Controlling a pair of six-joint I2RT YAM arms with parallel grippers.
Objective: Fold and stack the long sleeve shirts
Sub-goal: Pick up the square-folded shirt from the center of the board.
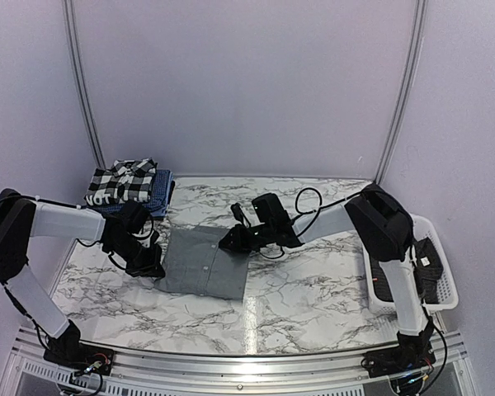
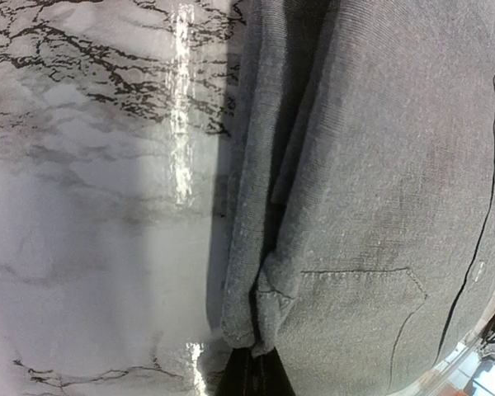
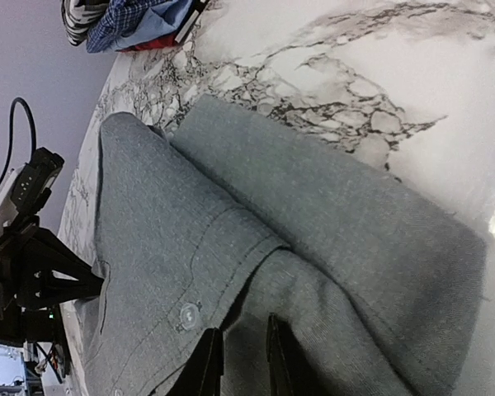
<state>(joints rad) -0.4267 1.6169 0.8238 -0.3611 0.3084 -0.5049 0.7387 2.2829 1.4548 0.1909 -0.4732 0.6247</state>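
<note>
A mid-grey button-front shirt [image 1: 202, 262] lies folded flat in the middle of the marble table. My left gripper [image 1: 153, 268] is at its left edge, shut on a pinched fold of the grey cloth [image 2: 256, 305]. At the shirt's upper right edge, my right gripper [image 1: 231, 241] has its fingers [image 3: 205, 363] part open over the grey shirt [image 3: 231, 206] with nothing between them yet, beside a button. A black-and-white checked shirt [image 1: 122, 181] rests folded on a blue shirt [image 1: 158, 194] at the back left.
A white slatted basket [image 1: 445, 301] stands at the right table edge beside the right arm, with something dark inside. The table's back edge meets the booth wall. In the right wrist view the left arm [image 3: 25, 247] shows at the far side of the shirt.
</note>
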